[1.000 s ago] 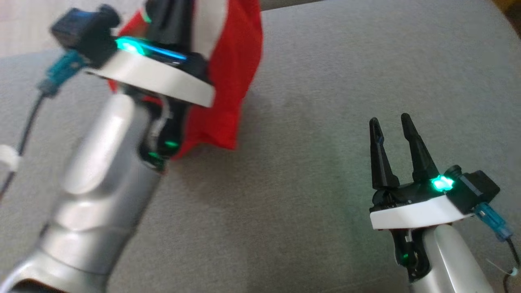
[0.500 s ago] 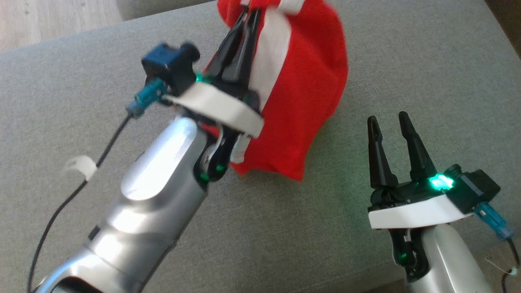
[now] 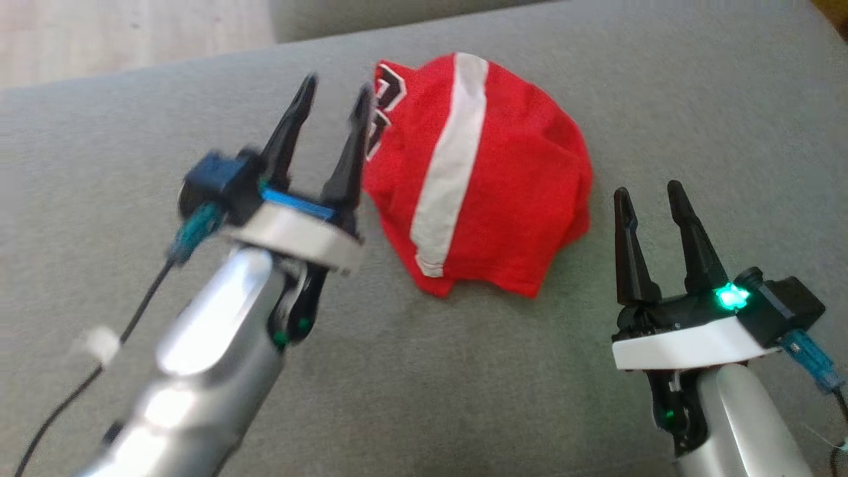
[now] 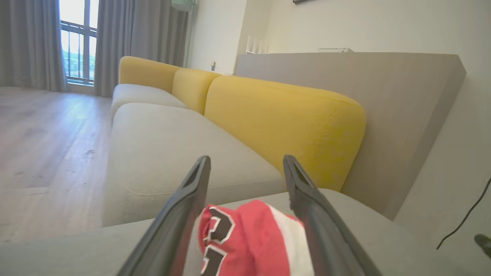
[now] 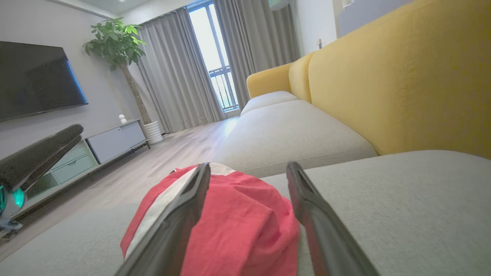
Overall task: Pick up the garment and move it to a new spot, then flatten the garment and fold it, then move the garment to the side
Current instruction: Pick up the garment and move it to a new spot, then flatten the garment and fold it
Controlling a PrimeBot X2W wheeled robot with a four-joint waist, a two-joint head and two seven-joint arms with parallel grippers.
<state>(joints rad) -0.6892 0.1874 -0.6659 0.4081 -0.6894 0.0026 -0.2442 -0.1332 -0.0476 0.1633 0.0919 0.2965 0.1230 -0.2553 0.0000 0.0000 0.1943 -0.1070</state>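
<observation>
Seat [image 3: 464, 384]: open grey surface in front of garment [image 3: 503, 179] and beyond it.
Garment's left: left gripper [image 3: 336, 87] just beside its edge, 2 fingers spread.
Garment's right: right gripper [image 3: 648, 189] near, gap between.
Right side: yellow backrest [image 4: 284, 122] bounds seat.

Grey sofa seat cushions [image 3: 464, 384] with yellow backrests [image 4: 284, 119] behind. Pale wooden floor [image 4: 42, 130] beside. Tall window [image 4: 76, 38] full of daylight, between grey curtains [image 5: 180, 76]. On far side, dark television [image 5: 34, 86] on grey wall [image 5: 38, 23], low cabinet [image 5: 111, 142], potted tree [image 5: 119, 42]. White wall [image 4: 364, 23] behind sofa.
</observation>
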